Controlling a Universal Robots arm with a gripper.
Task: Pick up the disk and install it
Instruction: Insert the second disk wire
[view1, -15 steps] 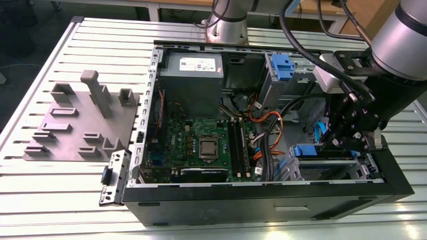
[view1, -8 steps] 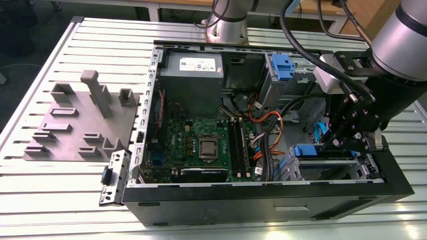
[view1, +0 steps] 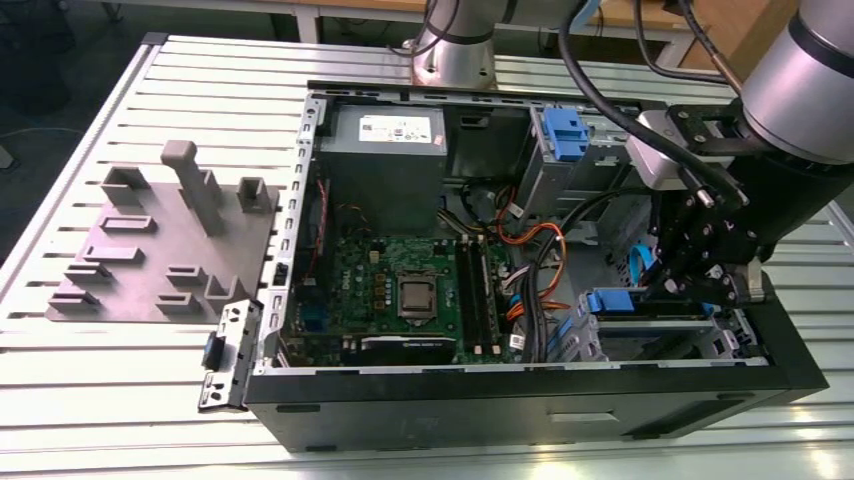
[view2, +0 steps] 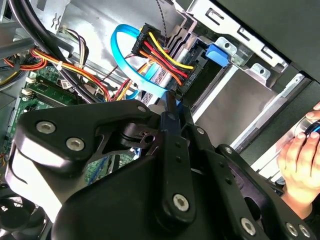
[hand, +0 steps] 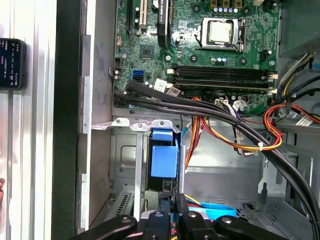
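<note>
Slatted metal table (view1: 147, 400), with open computer case (view1: 534, 405) lying flat on it and a grey moulded fixture (view1: 147, 250) just beside the case, on the exterior view's left.

Step in hand, as judged: insertion, pick-up already done. End effector (view1: 714, 290) down inside the case at its front corner, over the drive cage (view1: 654, 335). Closed down narrow in both wrist views (hand: 170, 200), pinching what looks like the thin blue bracket edge of the disk (hand: 164, 160). Disk on edge, part way into the cage slot, metal body mostly hidden (blue frame is the clear part).

Next move calls for: straight push along the slot, no tilt, bracket kept square to the cage rails, care with the black cable bundle (hand: 200, 107) and orange wires just beside the cage.

Inside the case:
- motherboard (view1: 400, 280) mid-case
- grey power supply (view1: 387, 140) at the rear
- blue latch (view1: 563, 130) on the upper bay
- second drive with red-yellow wiring plugged in (view2: 165, 55)

Person's hand (view2: 300, 155) just outside the case wall.
</note>
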